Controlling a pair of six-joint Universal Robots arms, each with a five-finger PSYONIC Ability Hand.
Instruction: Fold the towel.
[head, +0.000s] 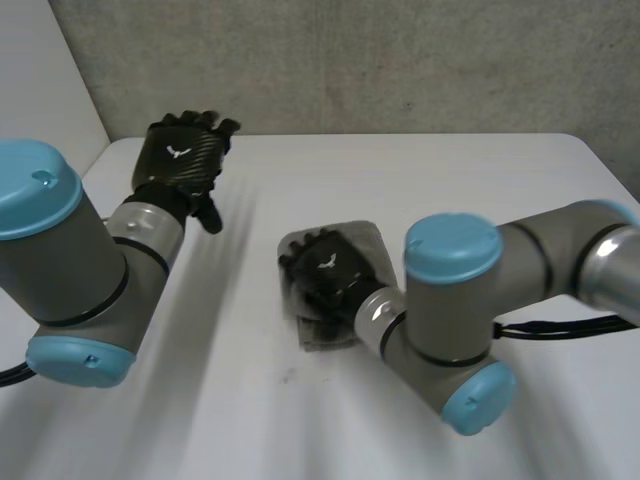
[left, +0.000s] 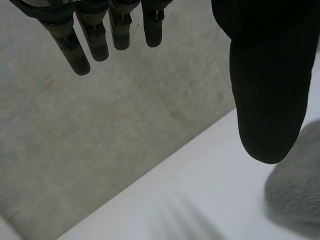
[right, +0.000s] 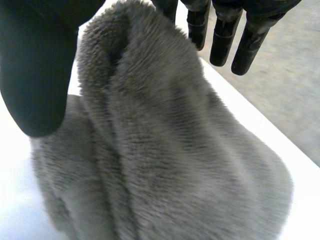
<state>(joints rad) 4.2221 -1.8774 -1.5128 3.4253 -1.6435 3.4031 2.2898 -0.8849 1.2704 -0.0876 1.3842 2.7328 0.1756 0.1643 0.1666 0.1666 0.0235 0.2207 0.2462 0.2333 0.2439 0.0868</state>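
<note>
The grey fluffy towel (head: 368, 240) lies bunched into a small pad at the table's middle. My right hand (head: 325, 272) moves just over it, and its arm reaches in from the right. In the right wrist view a raised fold of the towel (right: 175, 150) stands up between the thumb (right: 35, 65) and the fingers (right: 225, 40), which don't pinch it. My left hand (head: 180, 155) hovers above the table's far left corner with fingers straight and nothing in it. In its own wrist view, beyond the thumb (left: 267, 90), a bit of the towel (left: 295, 185) shows.
The white table (head: 470, 180) ends at a grey wall (head: 400, 60) behind. Its right edge runs near the right arm's elbow (head: 452, 250).
</note>
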